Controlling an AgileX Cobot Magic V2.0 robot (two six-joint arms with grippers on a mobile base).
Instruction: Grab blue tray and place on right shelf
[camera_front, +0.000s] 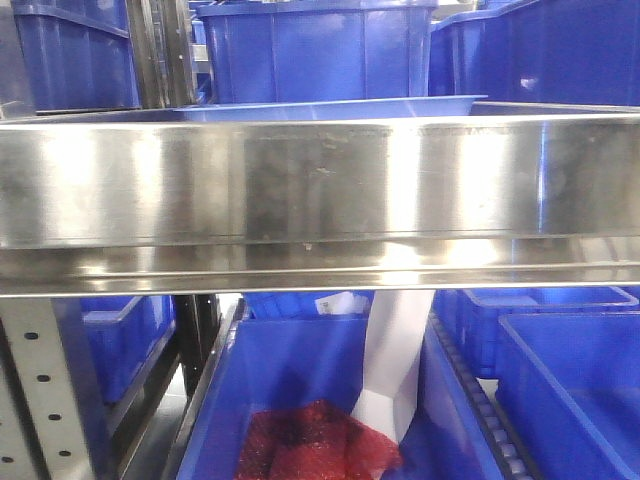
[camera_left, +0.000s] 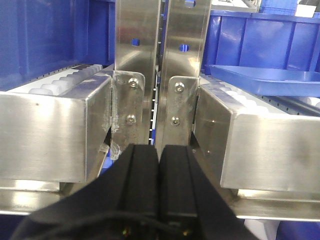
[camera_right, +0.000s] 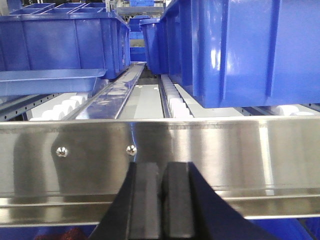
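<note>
**Blue tray on the right shelf, both end effectors closed and empty**

Front view: the blue tray (camera_front: 330, 108) lay on the right shelf (camera_front: 320, 190), at 12 o'clock above its steel edge.

Left wrist: the left end effector (camera_left: 159, 165) was pressed together, empty; tray at 2 o'clock.

Right wrist: the right end effector (camera_right: 161, 200) was closed, empty; tray at 10 o'clock.

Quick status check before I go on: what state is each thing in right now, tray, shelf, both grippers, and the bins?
blue tray: lying flat on the shelf rollers, not held.
right shelf: carrying the tray and bins.
left gripper: shut, empty, in front of the shelf uprights.
right gripper: shut, empty, below the shelf's front edge.
storage bins: upright on the rollers.
</note>
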